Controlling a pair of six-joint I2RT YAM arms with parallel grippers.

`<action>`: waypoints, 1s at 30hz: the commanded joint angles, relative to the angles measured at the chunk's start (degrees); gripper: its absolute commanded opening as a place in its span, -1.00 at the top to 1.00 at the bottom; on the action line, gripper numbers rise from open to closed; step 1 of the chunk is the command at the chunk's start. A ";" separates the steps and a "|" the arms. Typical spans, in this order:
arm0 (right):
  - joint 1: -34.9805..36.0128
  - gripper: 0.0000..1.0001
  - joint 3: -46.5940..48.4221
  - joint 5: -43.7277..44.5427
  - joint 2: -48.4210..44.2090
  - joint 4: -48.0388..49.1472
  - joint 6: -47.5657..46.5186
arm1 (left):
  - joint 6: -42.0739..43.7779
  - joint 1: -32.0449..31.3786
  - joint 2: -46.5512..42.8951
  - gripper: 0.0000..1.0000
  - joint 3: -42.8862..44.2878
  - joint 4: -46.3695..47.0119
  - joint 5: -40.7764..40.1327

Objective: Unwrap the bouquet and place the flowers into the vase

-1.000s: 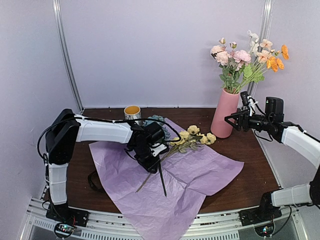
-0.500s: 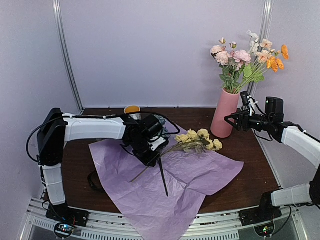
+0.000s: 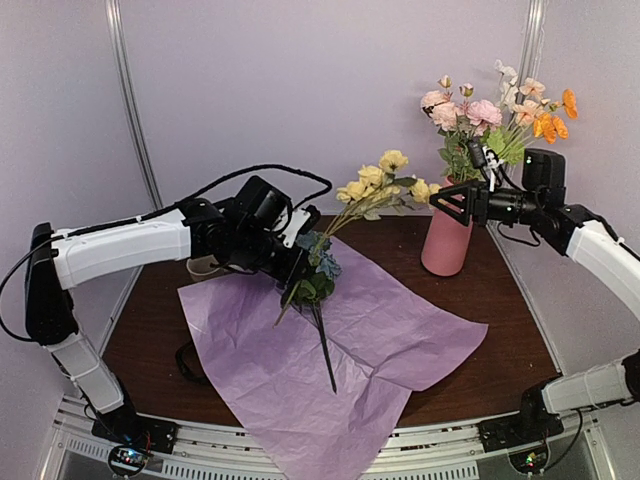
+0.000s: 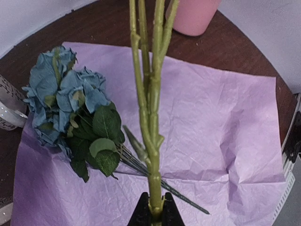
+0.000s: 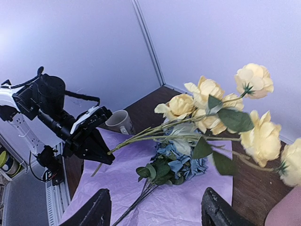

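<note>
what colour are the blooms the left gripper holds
Pale yellow blooms, clearest in the right wrist view.

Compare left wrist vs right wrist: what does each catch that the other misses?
Left wrist only: the pinch itself in close-up, with the left gripper shut on the bottom of the green stem, plus the right-hand edge of the paper.

Right wrist only: the yellow blooms at the top of that stem, and the right gripper open with nothing between its fingers.

Both: the stem, and the blue flowers lying on the purple paper.
</note>
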 commanded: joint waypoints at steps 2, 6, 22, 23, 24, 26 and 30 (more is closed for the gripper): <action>6.29 -0.30 10.14 0.61 6.61 -5.50 3.17 | -4.30 0.73 -3.35 1.00 0.66 13.46 -3.29; 10.08 -0.33 16.99 2.29 10.22 -4.57 6.48 | -7.68 1.46 -5.09 1.00 -0.54 20.98 -4.00; 17.27 -0.46 30.39 8.05 20.99 -1.02 15.59 | -13.61 1.34 -4.36 1.00 -2.99 34.16 2.70; 17.61 -0.47 32.10 8.58 22.30 -1.78 15.23 | -13.68 1.20 -4.32 1.00 -2.99 34.37 2.91; 17.65 -0.47 33.86 8.84 23.69 -2.33 15.22 | -13.63 1.15 -4.11 1.00 -2.84 34.35 3.23; 17.83 -0.47 36.99 8.73 26.12 -2.19 15.98 | -13.41 0.86 -3.87 1.00 -2.64 34.35 3.63; 18.28 -0.48 40.28 8.33 29.62 -0.94 17.98 | -11.71 -0.15 -3.05 1.00 -1.22 32.81 4.34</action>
